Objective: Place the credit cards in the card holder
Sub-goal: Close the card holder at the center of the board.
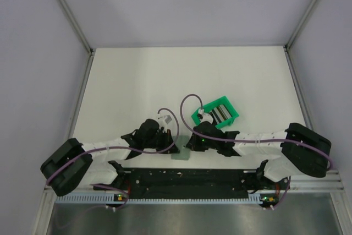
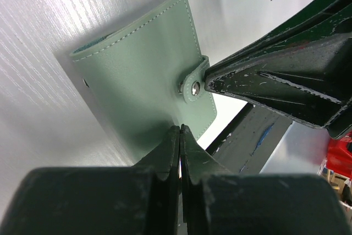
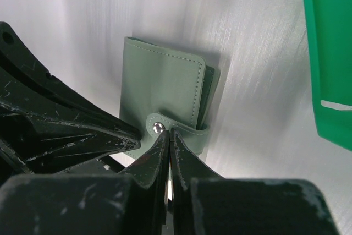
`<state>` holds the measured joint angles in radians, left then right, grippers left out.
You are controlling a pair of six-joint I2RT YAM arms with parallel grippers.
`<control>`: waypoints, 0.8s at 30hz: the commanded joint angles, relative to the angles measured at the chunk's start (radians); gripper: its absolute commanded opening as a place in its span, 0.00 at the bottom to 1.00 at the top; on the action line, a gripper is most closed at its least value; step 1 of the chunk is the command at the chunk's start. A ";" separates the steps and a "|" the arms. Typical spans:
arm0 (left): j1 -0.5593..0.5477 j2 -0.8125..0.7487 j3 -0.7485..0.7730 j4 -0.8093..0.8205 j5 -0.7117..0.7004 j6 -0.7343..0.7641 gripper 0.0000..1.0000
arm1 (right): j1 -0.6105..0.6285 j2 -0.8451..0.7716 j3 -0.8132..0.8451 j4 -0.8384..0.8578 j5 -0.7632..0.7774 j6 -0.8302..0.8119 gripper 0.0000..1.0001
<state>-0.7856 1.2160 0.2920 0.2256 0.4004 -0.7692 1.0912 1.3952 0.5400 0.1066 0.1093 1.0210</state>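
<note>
The card holder (image 1: 180,154), a closed grey-green wallet with a snap strap, lies flat near the table's front edge, between the two grippers. My left gripper (image 2: 180,128) is shut and empty, its tips on the wallet's (image 2: 137,70) near edge. My right gripper (image 3: 169,131) is shut and empty, its tips at the strap beside the metal snap (image 3: 158,128). In the left wrist view, the right fingers (image 2: 275,81) reach the snap (image 2: 194,87) from the right. Dark and grey credit cards (image 1: 219,115) appear to stand in the green bin, too small to tell apart.
The bright green open bin (image 1: 215,112) sits just behind the right gripper (image 1: 191,143); its wall shows at the right of the right wrist view (image 3: 330,53). The black base rail (image 1: 181,177) runs along the front edge, close in front of the wallet. White walls enclose the table.
</note>
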 commanded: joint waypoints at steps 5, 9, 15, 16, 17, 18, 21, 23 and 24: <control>-0.006 0.011 0.019 0.043 0.005 0.002 0.02 | 0.009 0.028 0.057 0.041 -0.007 -0.016 0.00; -0.004 0.013 0.018 0.043 0.005 0.002 0.02 | 0.009 0.030 0.061 0.044 -0.010 -0.018 0.00; -0.004 0.013 0.019 0.041 0.005 0.002 0.02 | 0.007 0.048 0.072 0.042 -0.019 -0.021 0.00; -0.006 0.013 0.019 0.041 0.003 0.004 0.02 | 0.009 0.053 0.074 0.039 -0.019 -0.021 0.00; -0.004 0.013 0.019 0.043 0.005 0.004 0.02 | 0.009 0.054 0.074 0.038 -0.016 -0.021 0.00; -0.004 0.011 0.019 0.041 0.005 0.004 0.02 | 0.009 0.057 0.074 0.035 -0.013 -0.021 0.00; -0.004 0.010 0.018 0.041 0.003 0.002 0.02 | 0.009 0.064 0.081 0.019 -0.005 -0.024 0.00; -0.004 0.008 0.018 0.040 0.003 0.001 0.02 | 0.007 0.067 0.090 0.004 -0.002 -0.025 0.00; -0.004 0.010 0.016 0.041 0.002 0.001 0.02 | 0.007 0.068 0.094 -0.011 0.004 -0.025 0.00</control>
<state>-0.7864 1.2209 0.2916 0.2314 0.4004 -0.7689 1.0912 1.4506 0.5785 0.1043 0.0994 1.0134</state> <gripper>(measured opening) 0.023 0.003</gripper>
